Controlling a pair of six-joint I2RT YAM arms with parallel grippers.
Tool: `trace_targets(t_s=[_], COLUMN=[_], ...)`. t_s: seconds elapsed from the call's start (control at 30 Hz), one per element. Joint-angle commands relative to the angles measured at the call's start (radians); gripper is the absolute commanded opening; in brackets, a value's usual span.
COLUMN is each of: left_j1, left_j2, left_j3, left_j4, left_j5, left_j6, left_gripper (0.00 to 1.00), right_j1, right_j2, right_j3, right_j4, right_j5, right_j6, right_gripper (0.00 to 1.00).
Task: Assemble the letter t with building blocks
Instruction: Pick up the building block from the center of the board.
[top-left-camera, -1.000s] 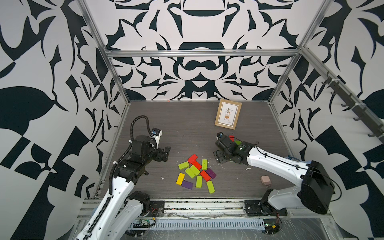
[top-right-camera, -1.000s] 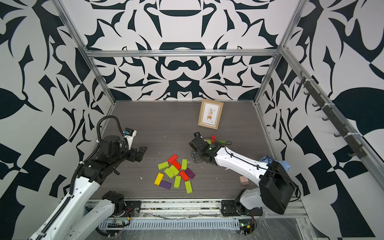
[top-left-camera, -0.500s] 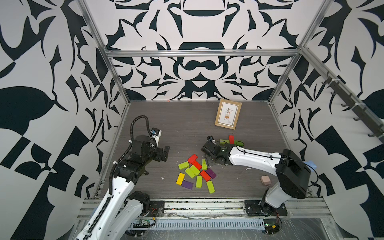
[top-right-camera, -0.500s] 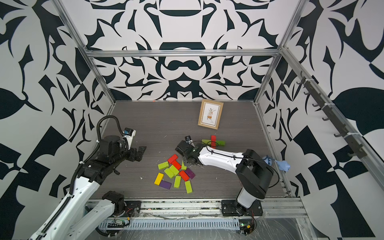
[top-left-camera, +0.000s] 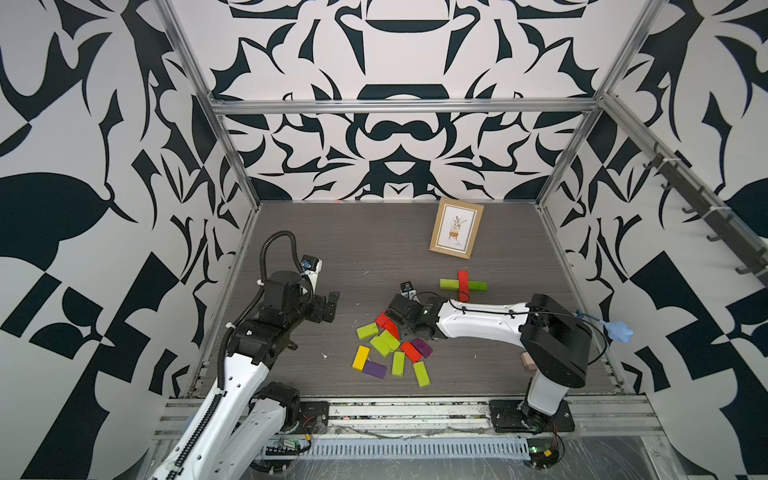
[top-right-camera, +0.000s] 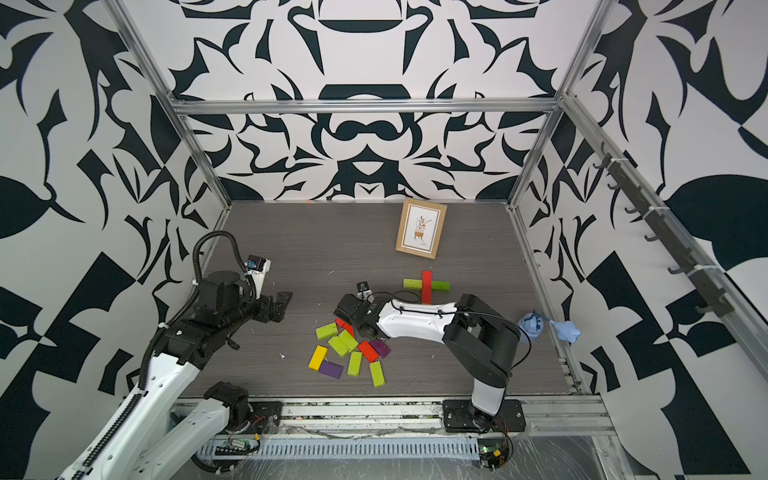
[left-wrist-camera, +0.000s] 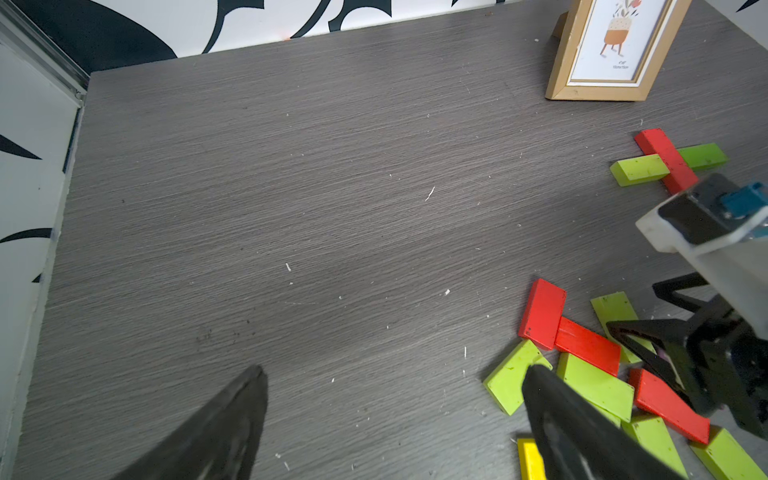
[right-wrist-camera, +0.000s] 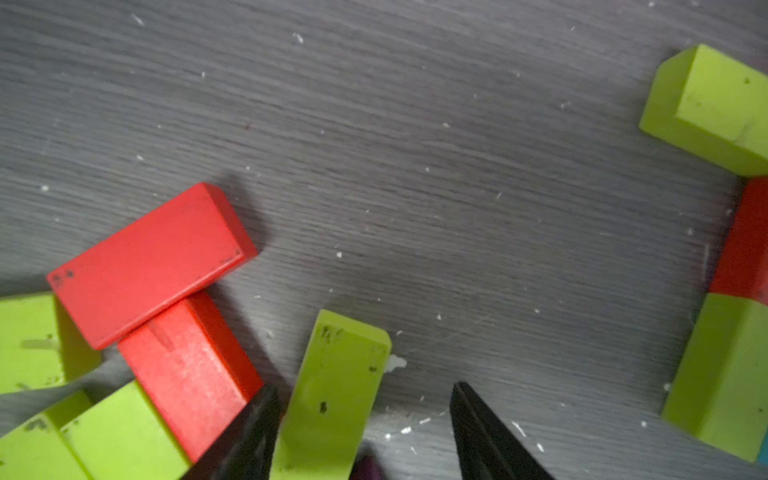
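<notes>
Lying in a loose heap at the front middle of the table (top-left-camera: 374, 249), your building blocks (top-left-camera: 390, 353) sit apart from a red block (top-left-camera: 463, 279) crossing a lime green bar (top-left-camera: 450, 284) farther back. Your right gripper (right-wrist-camera: 365, 385) straddles one lime green block (right-wrist-camera: 332, 390) at the heap's edge, jaws apart and not clamped. Your left gripper (left-wrist-camera: 397, 369) hangs wide open, off to the left.

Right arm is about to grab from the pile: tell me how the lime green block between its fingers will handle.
The lime green block looks rigid and flat-sided, so it should clamp squarely without bending. Lying flat, it probably won't roll. A red block close beside may get nudged.
</notes>
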Motion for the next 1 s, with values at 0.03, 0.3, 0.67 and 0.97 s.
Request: trace_targets(t_s=[0.03,0.3,0.67,0.97], left_j1=[-0.002,-0.002,-0.002,-0.002], left_j2=[-0.006,0.002,-0.011,0.009], left_j3=[0.004,0.006,-0.003,0.002], left_j4=[-0.015,-0.015,-0.008,-0.010], left_j5=[-0.006,-0.002,-0.005,-0.016], left_j6=[-0.011,-0.009,-0.008,-0.003], left_gripper=[1.00,1.00,1.00,1.00], right_j1=[0.007,0.008,0.007,0.008], right_j2=[0.001,-0.012,0.017,0.042], right_j3=[0.018,-0.025,-0.029,-0.021], right_j4=[0.015,0.045,0.050,0.046], right_j5=[0.007,0.014,0.012,0.002], right_j6=[0.056,0.117,0.123,0.119], right_gripper=[0.64,0.54,0.40,0.34])
